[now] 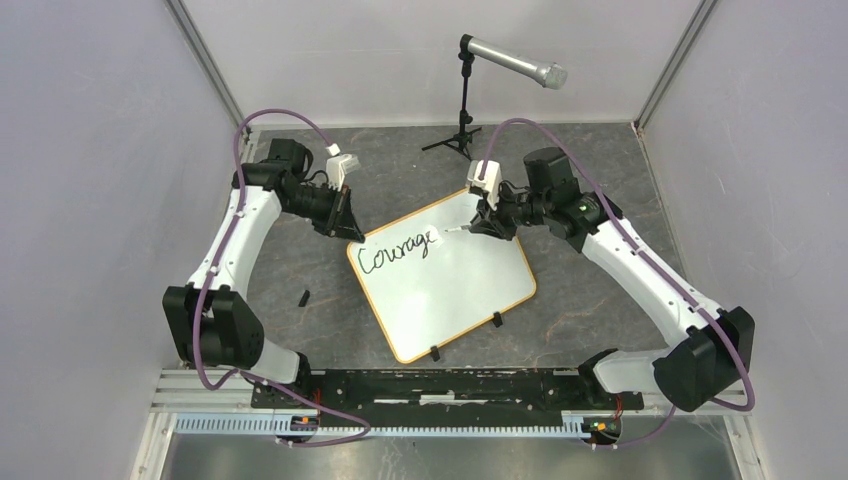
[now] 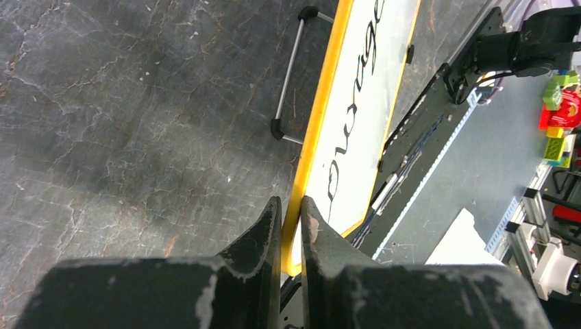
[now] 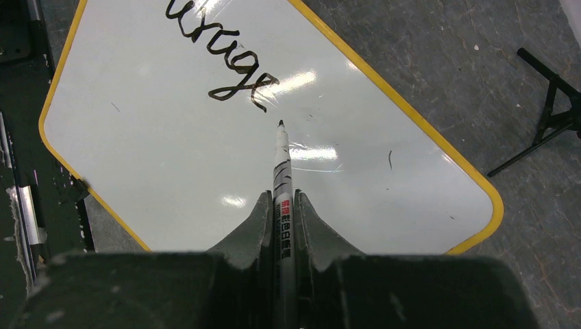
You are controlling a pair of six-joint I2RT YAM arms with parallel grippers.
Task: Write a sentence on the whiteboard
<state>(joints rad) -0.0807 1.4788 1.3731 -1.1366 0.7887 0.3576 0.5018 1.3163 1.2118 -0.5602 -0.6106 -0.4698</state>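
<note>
Whiteboard [image 1: 470,285] lies ctr of top view; sentence [image 1: 398,250] shows just 1st word "Courage", upper left of board, rest to do; right gripper [image 3: 281,199] clamps marker [image 3: 280,154]; left gripper [image 2: 290,205] pinches board's edge.

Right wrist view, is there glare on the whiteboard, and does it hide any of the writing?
Right wrist view: several bright reflections on the whiteboard, one beside the marker, one touching the tail of the written word, which is legible; top external view: one bright hot spot at the end of the word; left wrist view: board seen steeply edge-on, lettering foreshortened.
</note>
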